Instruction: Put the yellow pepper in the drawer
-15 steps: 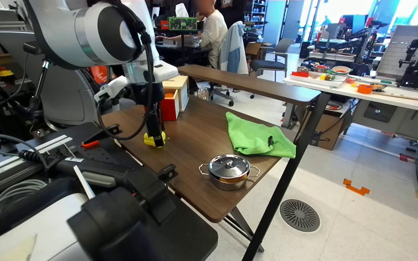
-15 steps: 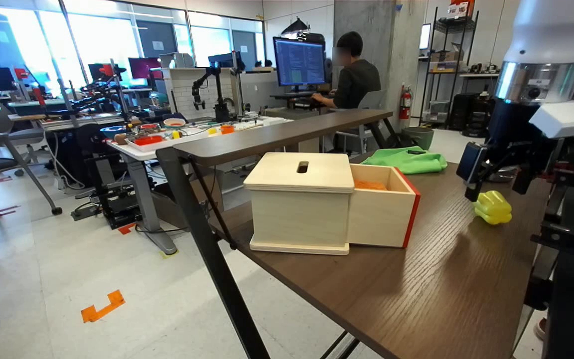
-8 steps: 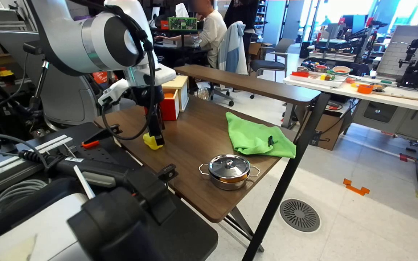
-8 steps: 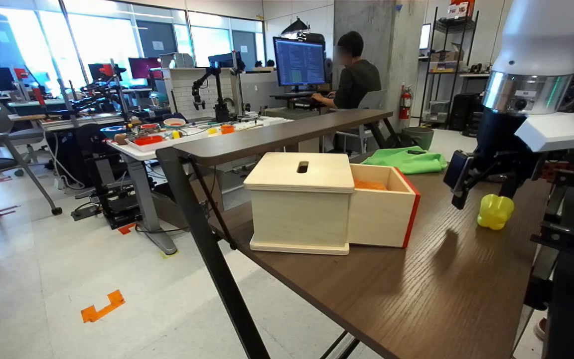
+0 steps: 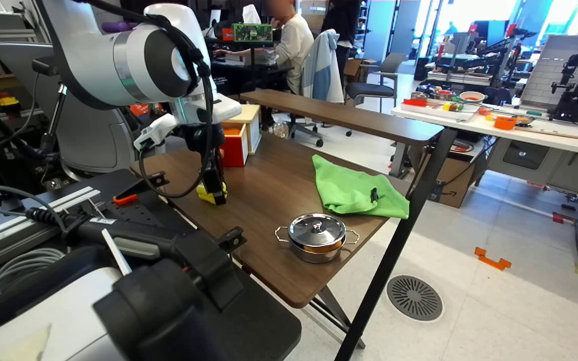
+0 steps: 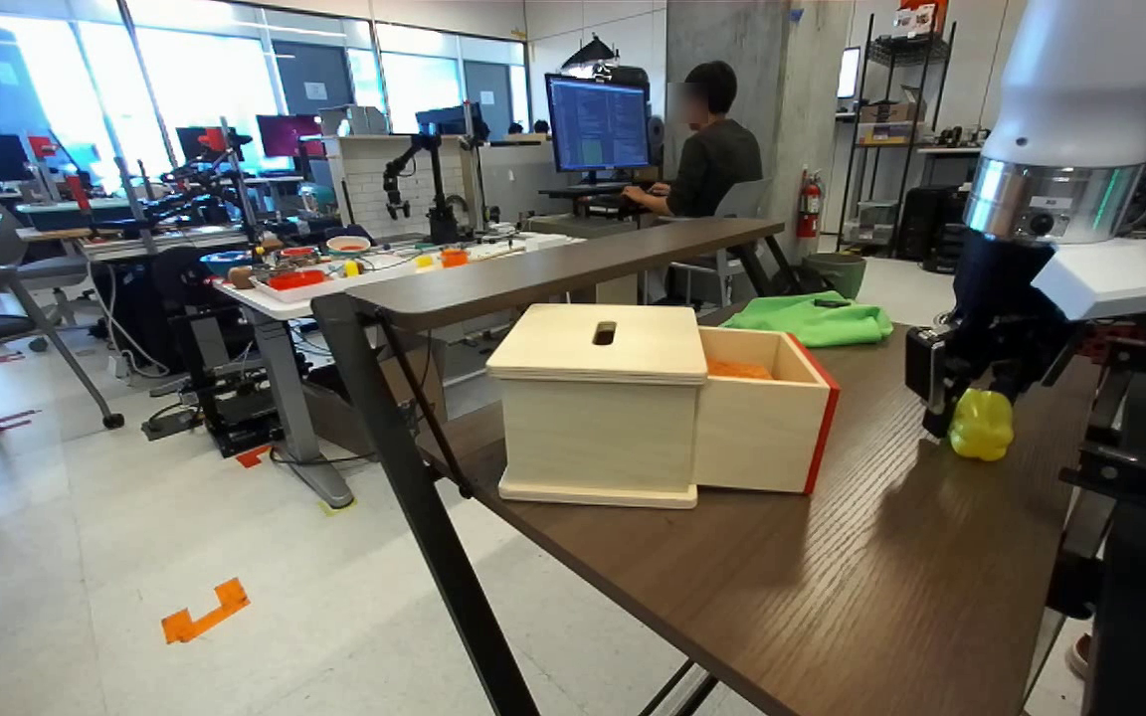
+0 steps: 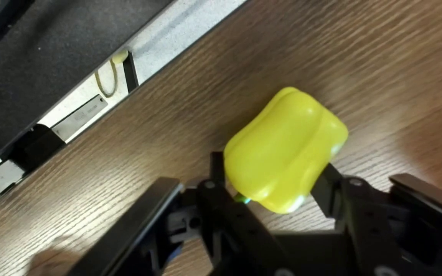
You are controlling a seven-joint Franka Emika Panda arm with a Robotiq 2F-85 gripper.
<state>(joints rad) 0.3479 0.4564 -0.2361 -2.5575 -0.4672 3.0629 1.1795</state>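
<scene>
The yellow pepper (image 7: 284, 151) lies between the fingers of my gripper (image 7: 274, 177) in the wrist view, with a dark pad (image 7: 326, 188) against its side and the opposite finger touching its left end. In both exterior views the pepper (image 6: 981, 426) is low at the brown table, partly covered by a finger in an exterior view (image 5: 211, 194). Whether it touches the tabletop I cannot tell. The drawer (image 6: 762, 428), with its red front (image 5: 236, 150), stands pulled out of the pale wooden box (image 6: 598, 428). Something orange (image 6: 738, 370) is inside it.
A steel pot (image 5: 317, 245) with a lid stands near the table's end, and a green cloth (image 5: 354, 188) lies behind it. A raised brown shelf (image 5: 344, 115) runs along the far side. Clamps (image 5: 231, 239) sit at the near table edge.
The fingers have come together from wide apart onto the yellow pepper. The arm has shifted a little and lowered, and the pepper has turned slightly. The drawer has stayed as it was.
</scene>
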